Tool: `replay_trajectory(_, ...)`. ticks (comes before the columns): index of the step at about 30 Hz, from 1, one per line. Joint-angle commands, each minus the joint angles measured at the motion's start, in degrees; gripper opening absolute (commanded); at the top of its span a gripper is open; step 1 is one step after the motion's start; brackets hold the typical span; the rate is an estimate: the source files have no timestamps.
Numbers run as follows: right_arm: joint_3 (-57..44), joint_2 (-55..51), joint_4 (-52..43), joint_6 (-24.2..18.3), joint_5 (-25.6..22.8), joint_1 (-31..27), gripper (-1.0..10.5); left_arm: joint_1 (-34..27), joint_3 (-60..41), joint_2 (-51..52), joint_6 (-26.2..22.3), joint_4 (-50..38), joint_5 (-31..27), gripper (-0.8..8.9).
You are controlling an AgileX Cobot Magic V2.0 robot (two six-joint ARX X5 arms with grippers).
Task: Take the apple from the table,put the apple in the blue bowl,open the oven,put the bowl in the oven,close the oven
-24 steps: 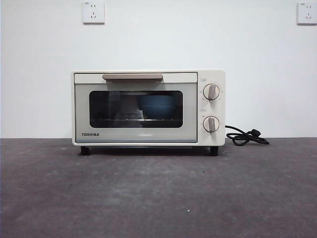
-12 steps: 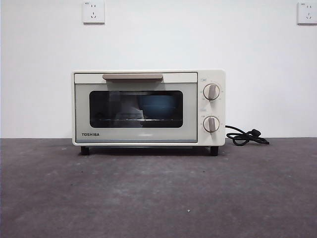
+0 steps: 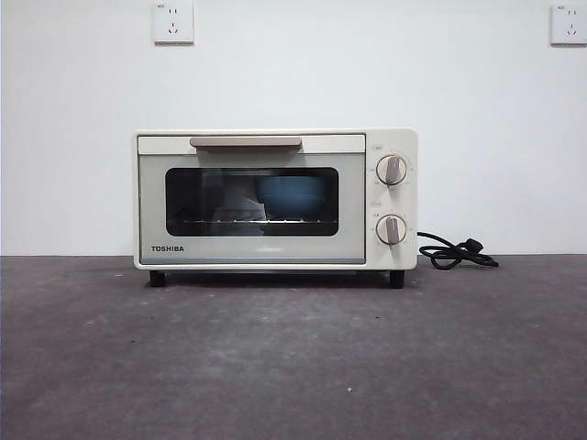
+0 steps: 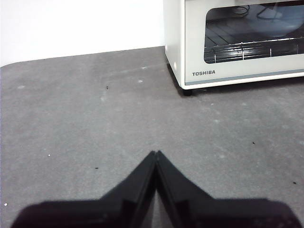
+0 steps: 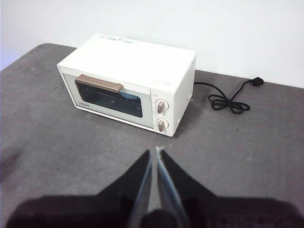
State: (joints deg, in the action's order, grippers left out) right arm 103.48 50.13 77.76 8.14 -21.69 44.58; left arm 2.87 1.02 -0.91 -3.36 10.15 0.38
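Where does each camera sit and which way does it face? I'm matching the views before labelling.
Front view: low, at table height, looking level at the oven door; nothing of the robot shows.
Left wrist view: on the left arm, looking down across the table toward the oven's corner; left gripper, jaws shut.
Right wrist view: higher, on the right arm, looking down on the whole oven and cord; right gripper, jaws shut.
All share the oven, bowl inside.

Left end effector (image 4: pixel 156 154): jaws pressed together, holding nothing, low.
Right end effector (image 5: pixel 154 153): jaws nearly touching, holding nothing, raised.
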Motion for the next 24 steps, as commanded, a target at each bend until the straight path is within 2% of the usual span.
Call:
replay_trajectory(1,-0.4,0.0,1.1,0.3,-0.3,0.1,0.3,0.2,-0.6,0.0,0.6,-0.7,0.0,-0.04)
replay_trajectory(5,-0.4,-0.4,1.1,0.3,-0.2,-1.7,0.3,0.2,-0.6,0.0,0.6,-0.7,0.0,-0.04)
replay_trajectory(6,-0.4,-1.3,1.1,-1.3,-0.5,-3.3,0.3,0.2,-0.6,0.0,0.6,-0.7,0.0,-0.04)
replay_trajectory(7,-0.4,-2.2,1.1,-2.6,-0.3,-5.5,0.3,0.2,-0.6,0.0,0.6,-0.7,0.0,-0.04)
replay_trajectory(11,-0.8,-6.0,0.9,-2.6,-0.4,-16.1,0.3,0.2,-0.6,0.0,0.6,-0.7,0.0,-0.04)
replay_trajectory(13,-3.2,-8.3,-2.3,-4.7,-1.4,-21.7,0.3,0.2,-0.6,0.0,0.6,-0.7,0.0,-0.04)
replay_trajectory(16,-11.7,-13.2,-12.9,-8.6,-1.7,-28.8,0.3,0.2,-0.6,0.0,0.6,-0.7,0.0,-0.04)
replay_trajectory(20,-29.7,-20.7,-30.4,-7.8,-1.5,-35.3,0.3,0.2,-0.6,-0.1,0.6,-0.7,0.0,-0.04)
replay_trajectory(22,-38.1,-24.1,-35.7,-6.2,1.4,-37.7,0.3,0.2,-0.6,-0.1,0.6,-0.7,0.0,-0.04)
replay_trajectory(24,-47.2,-27.8,-39.1,-3.9,8.1,-40.2,0.3,0.2,-0.6,-0.1,0.6,-0.7,0.0,-0.04)
